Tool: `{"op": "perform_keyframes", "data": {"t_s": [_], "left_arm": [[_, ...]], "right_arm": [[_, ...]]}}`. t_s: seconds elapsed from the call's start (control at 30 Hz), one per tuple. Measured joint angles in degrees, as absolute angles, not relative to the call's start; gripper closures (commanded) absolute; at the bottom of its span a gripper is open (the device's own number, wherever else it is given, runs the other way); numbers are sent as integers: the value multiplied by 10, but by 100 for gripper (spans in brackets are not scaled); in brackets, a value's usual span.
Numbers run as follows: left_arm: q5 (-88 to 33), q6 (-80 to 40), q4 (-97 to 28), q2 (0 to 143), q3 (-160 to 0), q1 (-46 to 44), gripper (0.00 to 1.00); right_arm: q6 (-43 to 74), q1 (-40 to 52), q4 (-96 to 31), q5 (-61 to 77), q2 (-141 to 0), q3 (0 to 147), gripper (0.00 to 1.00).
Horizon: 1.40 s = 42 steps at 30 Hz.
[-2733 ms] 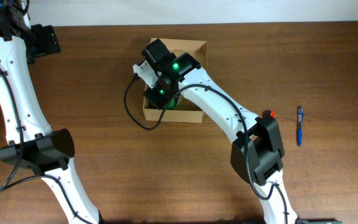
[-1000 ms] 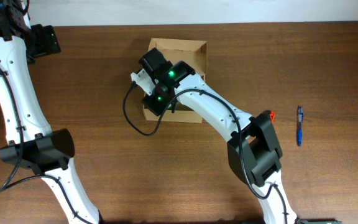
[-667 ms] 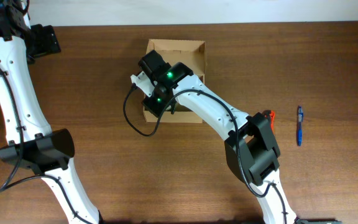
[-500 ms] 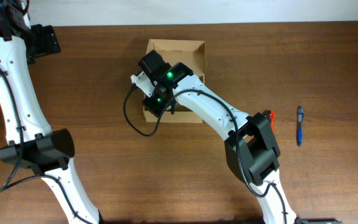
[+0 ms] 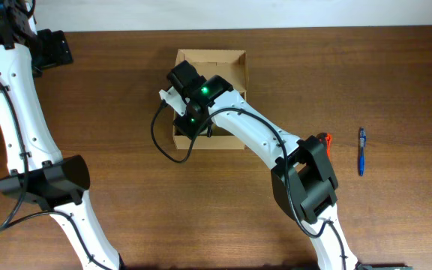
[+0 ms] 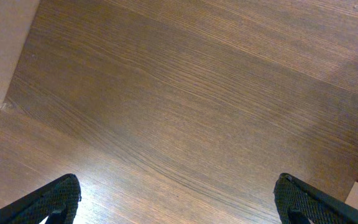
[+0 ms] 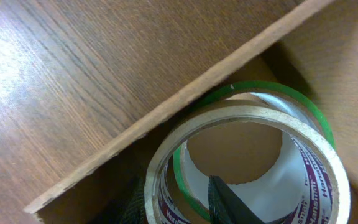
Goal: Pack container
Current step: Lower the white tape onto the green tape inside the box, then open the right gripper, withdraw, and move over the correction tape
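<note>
As my right gripper (image 7: 179, 202) reaches into the tape roll (image 7: 319, 165) inside the container (image 5: 231, 64), I cannot tell its grip. I'd open wide, then lift straight.

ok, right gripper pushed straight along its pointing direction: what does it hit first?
Probably the purple-printed tape roll: the right gripper points down into the cardboard box, one finger inside that roll's core. A green-edged tape roll lies under it. Depth is unclear.

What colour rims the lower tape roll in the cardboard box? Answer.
Green rim on the lower round tape roll; right wrist view shows it best.
</note>
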<state>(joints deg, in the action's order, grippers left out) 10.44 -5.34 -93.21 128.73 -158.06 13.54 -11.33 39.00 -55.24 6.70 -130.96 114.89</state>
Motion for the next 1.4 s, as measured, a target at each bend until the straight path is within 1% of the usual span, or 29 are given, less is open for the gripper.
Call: {"op": "perform_keyframes", "data": {"t_s": [0.1, 0.37, 0.63, 0.9, 1.0, 1.13, 1.4], "left_arm": [[104, -53, -932, 1287, -1581, 135, 1], [104, -53, -932, 1287, -1581, 135, 0], [104, -53, -932, 1287, -1581, 135, 1], [104, -53, -932, 1287, -1581, 135, 0], [104, -53, -932, 1287, -1581, 135, 0], [104, -53, -932, 1287, -1581, 135, 0], [104, -53, -932, 1287, -1581, 135, 1]], "right_arm": [[-113, 387, -551, 60, -1310, 1149, 59], [-116, 361, -548, 49, -1283, 1149, 52], [-116, 354, -557, 35, -1207, 1150, 51], [-114, 341, -581, -48, -1165, 1150, 51], [-107, 309, -592, -64, -1144, 1146, 48], [-91, 242, -594, -71, -1089, 1103, 47], [-52, 89, -568, -44, -950, 905, 47]]}}
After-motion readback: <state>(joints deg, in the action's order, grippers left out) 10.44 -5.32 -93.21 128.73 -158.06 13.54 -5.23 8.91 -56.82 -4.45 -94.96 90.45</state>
